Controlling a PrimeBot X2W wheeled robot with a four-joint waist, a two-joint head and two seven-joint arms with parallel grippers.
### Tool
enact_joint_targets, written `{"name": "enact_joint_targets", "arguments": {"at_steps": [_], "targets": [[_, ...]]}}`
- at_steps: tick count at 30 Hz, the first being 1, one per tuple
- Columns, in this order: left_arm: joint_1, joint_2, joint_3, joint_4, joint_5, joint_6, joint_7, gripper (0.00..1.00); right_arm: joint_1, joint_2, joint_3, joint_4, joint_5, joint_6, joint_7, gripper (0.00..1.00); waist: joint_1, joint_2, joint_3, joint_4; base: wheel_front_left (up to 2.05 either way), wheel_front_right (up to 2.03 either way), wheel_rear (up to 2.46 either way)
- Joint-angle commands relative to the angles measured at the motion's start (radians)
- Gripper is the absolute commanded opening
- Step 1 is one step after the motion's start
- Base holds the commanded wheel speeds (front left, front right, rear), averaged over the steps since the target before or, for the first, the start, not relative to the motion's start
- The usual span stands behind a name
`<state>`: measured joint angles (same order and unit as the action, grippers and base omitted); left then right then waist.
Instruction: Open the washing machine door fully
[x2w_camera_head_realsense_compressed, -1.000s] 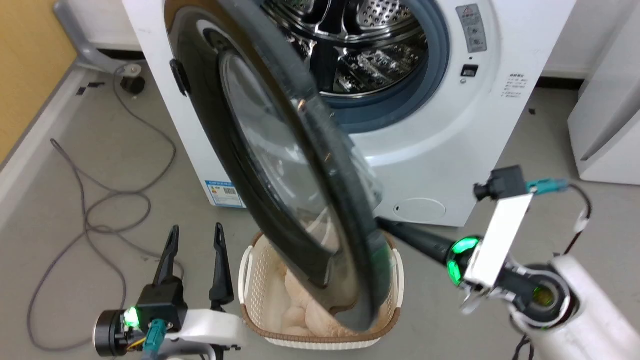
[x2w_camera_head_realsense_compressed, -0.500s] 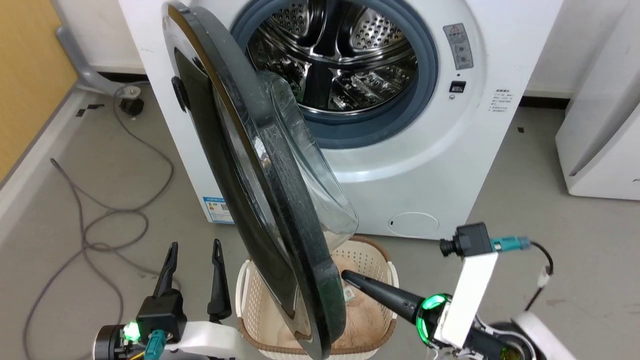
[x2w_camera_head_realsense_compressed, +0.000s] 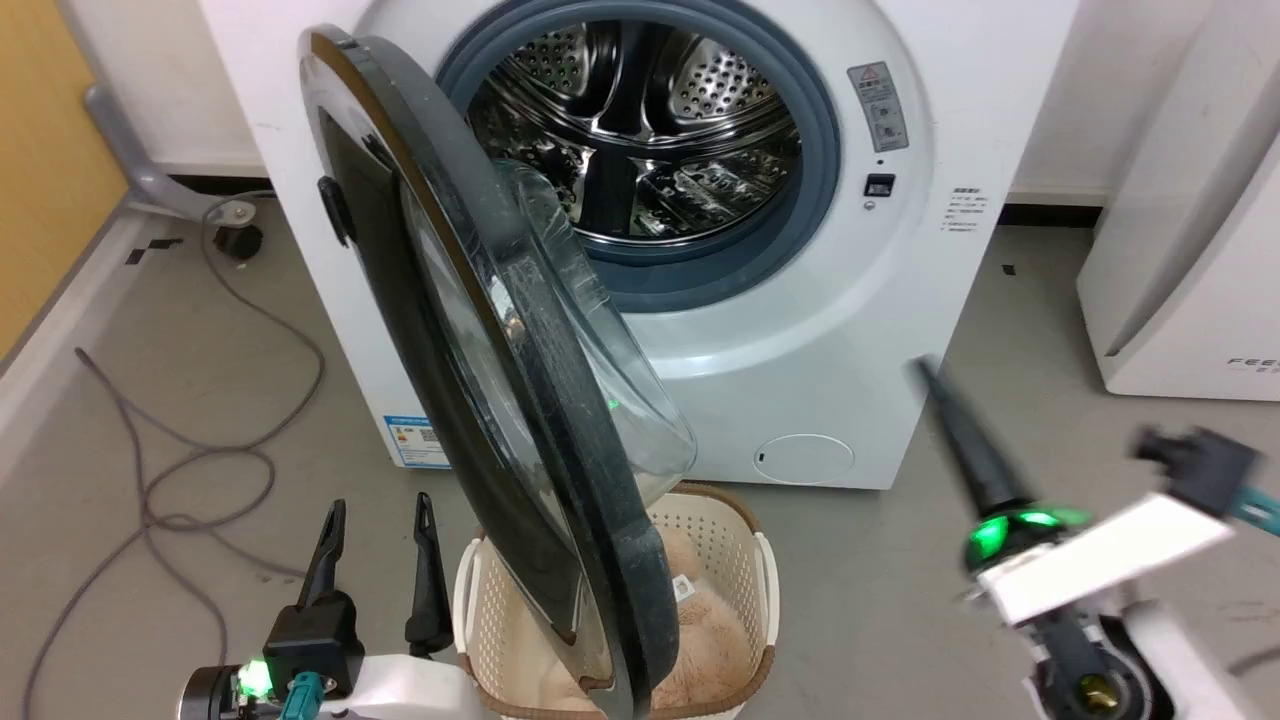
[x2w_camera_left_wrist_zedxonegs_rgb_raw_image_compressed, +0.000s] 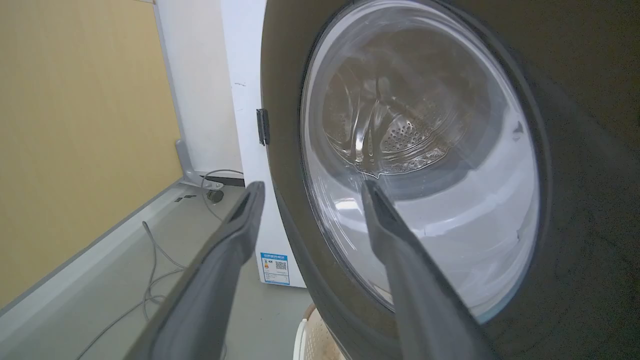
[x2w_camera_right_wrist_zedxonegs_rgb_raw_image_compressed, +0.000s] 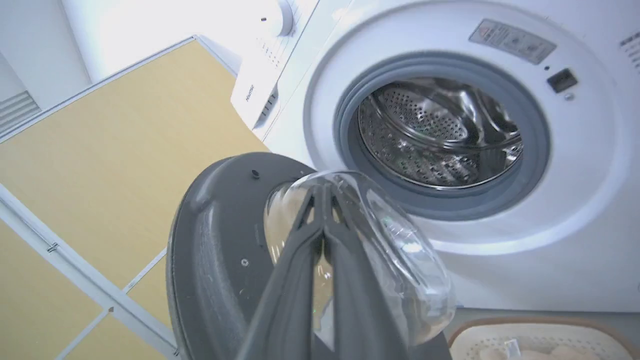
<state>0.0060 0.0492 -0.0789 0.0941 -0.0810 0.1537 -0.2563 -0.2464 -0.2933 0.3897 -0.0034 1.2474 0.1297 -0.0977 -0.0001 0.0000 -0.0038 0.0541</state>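
The washing machine (x2w_camera_head_realsense_compressed: 820, 330) stands white and boxy ahead, its steel drum (x2w_camera_head_realsense_compressed: 640, 150) showing. The washing machine door (x2w_camera_head_realsense_compressed: 470, 400) hangs swung out on the left, edge-on to me, with its glass bowl (x2w_camera_head_realsense_compressed: 610, 370) facing the drum. My left gripper (x2w_camera_head_realsense_compressed: 378, 502) is open low on the floor side, just outside the door's black face (x2w_camera_left_wrist_zedxonegs_rgb_raw_image_compressed: 575, 100), with the left gripper's tips (x2w_camera_left_wrist_zedxonegs_rgb_raw_image_compressed: 314, 186) apart and holding nothing. My right gripper (x2w_camera_head_realsense_compressed: 928, 372) is shut on nothing and points up, well right of the door. In the right wrist view the right gripper (x2w_camera_right_wrist_zedxonegs_rgb_raw_image_compressed: 322, 192) lines up with the door's clear glass bowl.
A cream laundry basket (x2w_camera_head_realsense_compressed: 765, 580) holding beige fabric sits on the floor under the door's lower edge. Grey cables (x2w_camera_head_realsense_compressed: 200, 450) loop across the floor at left beside a yellow wall (x2w_camera_head_realsense_compressed: 40, 150). Another white appliance (x2w_camera_head_realsense_compressed: 1180, 250) stands at right.
The door has swung wider toward the left. My right gripper has come off the door's lower inner edge and swung right and upward. The head view has shifted; the left gripper keeps its place.
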Motion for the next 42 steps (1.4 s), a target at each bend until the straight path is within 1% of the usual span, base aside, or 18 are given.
{"name": "enact_joint_targets", "arguments": {"at_steps": [1, 3, 6, 10, 12, 13, 14, 16, 17, 18, 22, 24, 26, 30, 34, 35, 36, 42], "targets": [[0.016, 0.001, 0.005, -0.002, 0.005, -0.006, -0.006, 1.00, 0.003, -0.018, -0.013, 0.012, -0.047, 0.001, -0.080, 0.00, 0.0001, 0.0000, -0.003, -0.005, 0.00, 0.00, 0.00], [0.018, 0.001, 0.008, -0.005, 0.005, -0.005, -0.006, 1.00, 0.007, -0.030, -0.038, 0.030, -0.109, 0.001, -0.139, 0.00, 0.0001, 0.0000, -0.005, -0.010, 0.00, 0.00, 0.00], [0.024, 0.001, 0.013, -0.010, 0.005, -0.002, -0.006, 1.00, 0.021, -0.030, -0.115, 0.050, -0.263, 0.001, -0.162, 0.00, 0.0001, 0.0000, -0.004, -0.019, 0.00, 0.00, 0.00], [0.026, 0.001, 0.015, -0.014, 0.006, -0.003, -0.006, 1.00, 0.062, 0.037, -0.270, 0.003, -0.512, 0.001, -0.164, 0.00, 0.0001, 0.0000, -0.001, -0.023, 0.00, 0.00, 0.00], [0.025, 0.001, 0.016, -0.015, 0.006, -0.002, -0.006, 1.00, 0.092, 0.047, -0.305, -0.020, -0.663, 0.001, -0.164, 0.00, 0.0001, 0.0000, 0.000, -0.023, 0.00, 0.00, 0.00], [0.025, 0.001, 0.016, -0.015, 0.006, -0.002, -0.006, 1.00, 0.092, 0.047, -0.305, -0.020, -0.663, 0.001, -0.164, 0.00, 0.0001, 0.0000, 0.000, -0.023, 0.00, 0.00, 0.00], [0.023, 0.001, 0.018, -0.015, 0.006, 0.000, -0.006, 1.00, 0.123, 0.070, -0.335, -0.036, -0.786, 0.001, -0.164, 0.00, 0.0001, 0.0000, 0.000, -0.023, 0.00, 0.00, 0.00], [0.023, 0.001, 0.019, -0.015, 0.005, 0.002, -0.006, 1.00, 0.153, 0.091, -0.347, -0.038, -0.889, 0.001, -0.164, 0.00, 0.0001, 0.0000, 0.000, -0.024, 0.00, 0.00, 0.00], [0.024, 0.001, 0.019, -0.016, 0.004, 0.003, -0.006, 1.00, 0.168, 0.107, -0.351, -0.032, -0.910, 0.001, -0.164, 0.00, 0.0001, 0.0000, -0.001, -0.024, 0.00, 0.00, 0.00], [0.024, 0.001, 0.019, -0.016, 0.004, 0.003, -0.006, 1.00, 0.168, 0.107, -0.351, -0.032, -0.910, 0.001, -0.164, 0.00, 0.0001, 0.0000, -0.001, -0.024, 0.00, 0.00, 0.00], [0.024, 0.001, 0.019, -0.016, 0.003, 0.005, -0.006, 1.00, 0.209, 0.132, -0.341, -0.009, -0.985, 0.001, -0.164, 0.00, 0.0001, 0.0000, -0.001, -0.024, 0.00, 0.00, 0.00], [0.024, 0.001, 0.018, -0.017, 0.003, 0.006, -0.006, 1.00, 0.228, 0.132, -0.331, 0.006, -1.025, 0.001, -0.164, 0.00, 0.0001, 0.0000, -0.002, -0.023, 0.00, 0.00, 0.00], [0.023, 0.001, 0.019, -0.017, 0.004, 0.006, -0.006, 1.00, 0.244, 0.158, -0.339, 0.018, -1.020, 0.001, -0.164, 0.00, 0.0001, 0.0000, -0.002, -0.022, 0.00, 0.00, 0.00], [0.025, 0.001, 0.021, -0.018, 0.004, 0.005, -0.006, 1.00, 0.270, 0.187, -0.355, 0.027, -1.020, 0.001, -0.164, 0.00, 0.0001, 0.0000, -0.002, -0.023, 0.00, 0.00, 0.00], [0.026, 0.001, 0.022, -0.017, 0.005, 0.004, -0.006, 1.00, 0.288, 0.204, -0.365, 0.028, -1.031, 0.001, -0.164, 0.00, 0.0001, 0.0000, -0.001, -0.024, 0.00, 0.00, 0.00], [0.026, 0.001, 0.022, -0.017, 0.006, 0.004, -0.006, 1.00, 0.292, 0.207, -0.368, 0.030, -1.038, 0.001, -0.164, 0.39, 0.0001, 0.0000, -0.001, -0.024, 0.00, 0.00, 0.00], [0.026, 0.001, 0.022, -0.017, 0.007, 0.004, -0.006, 1.00, 0.294, 0.209, -0.372, 0.029, -1.045, 0.001, -0.164, 1.00, 0.0001, 0.0000, 0.000, -0.024, 0.00, 0.00, 0.00], [0.019, 0.001, 0.032, -0.025, 0.012, 0.010, -0.006, 1.00, 0.305, 0.221, -0.377, 0.034, -1.090, 0.001, -0.164, 1.00, 0.0001, 0.0000, 0.001, -0.021, 0.00, 0.00, 0.00]]}}
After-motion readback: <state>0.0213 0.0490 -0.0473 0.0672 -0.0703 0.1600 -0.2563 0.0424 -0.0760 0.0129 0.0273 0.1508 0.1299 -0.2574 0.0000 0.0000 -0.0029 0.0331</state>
